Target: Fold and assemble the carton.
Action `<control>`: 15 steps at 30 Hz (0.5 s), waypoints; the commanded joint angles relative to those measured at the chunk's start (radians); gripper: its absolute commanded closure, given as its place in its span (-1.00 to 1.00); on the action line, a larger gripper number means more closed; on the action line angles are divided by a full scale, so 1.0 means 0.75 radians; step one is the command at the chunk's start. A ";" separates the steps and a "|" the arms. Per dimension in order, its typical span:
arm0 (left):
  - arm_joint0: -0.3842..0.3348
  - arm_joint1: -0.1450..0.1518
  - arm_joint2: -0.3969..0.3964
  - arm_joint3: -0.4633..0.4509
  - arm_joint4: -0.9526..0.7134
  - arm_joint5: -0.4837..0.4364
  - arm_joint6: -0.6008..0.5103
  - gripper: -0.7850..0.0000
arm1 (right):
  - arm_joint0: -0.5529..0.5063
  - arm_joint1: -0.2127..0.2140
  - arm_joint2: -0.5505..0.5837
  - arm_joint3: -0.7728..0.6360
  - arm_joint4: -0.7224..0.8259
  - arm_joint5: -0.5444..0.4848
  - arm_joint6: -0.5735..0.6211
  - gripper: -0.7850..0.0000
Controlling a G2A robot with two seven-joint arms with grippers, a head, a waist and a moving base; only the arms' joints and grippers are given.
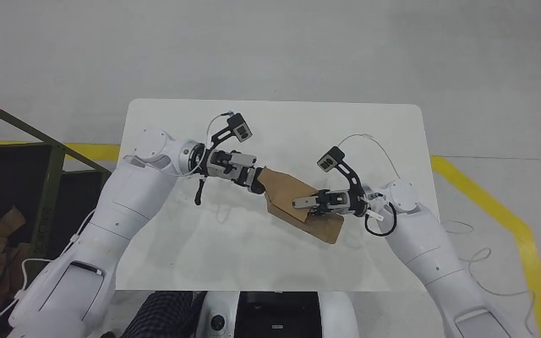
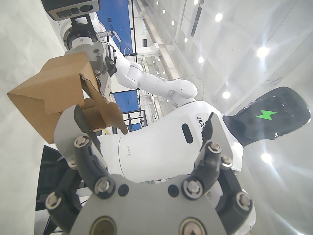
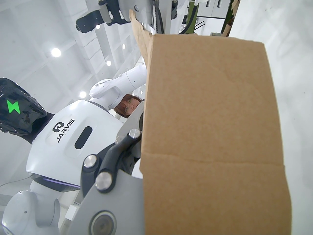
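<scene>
Grey floor point(image 1: 270, 51) spreads around the workplace, crossed by yellow tape lines point(image 1: 473, 190). High overhead, the left wrist view shows a pale ceiling point(image 2: 244, 37) dotted with round lights, with blue panels point(image 2: 115, 13) on a far wall. On the floor on the robot's left, beside the table, a dark metal frame point(image 1: 34, 169) holds scraps of cardboard.

At the centre stands the white table point(image 1: 279, 127), its top plain and matte with rounded corners.

Both arms meet over the middle of it, the right one holding the brown carton point(image 1: 283, 190), raised off the surface and tilted. It is partly folded: one broad panel faces the right wrist camera, and a loose flap point(image 2: 107, 113) with a ragged edge sticks out toward the left arm.

On the carton's left end is the left gripper point(image 1: 254, 180), its fingers spread wide. One finger point(image 2: 79, 121) rests against the flap and the other stands well apart from it.

At the other end the right gripper point(image 1: 297, 203) seems clamped on a wall of the carton. One finger point(image 3: 132, 123) lies flat against the cardboard; its partner is hidden behind the panel.
</scene>
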 commanded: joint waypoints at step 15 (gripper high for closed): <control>-0.058 -0.024 0.108 0.036 -0.037 -0.001 0.000 -1.00 | -0.003 -0.002 -0.011 -0.007 0.001 0.004 0.004 1.00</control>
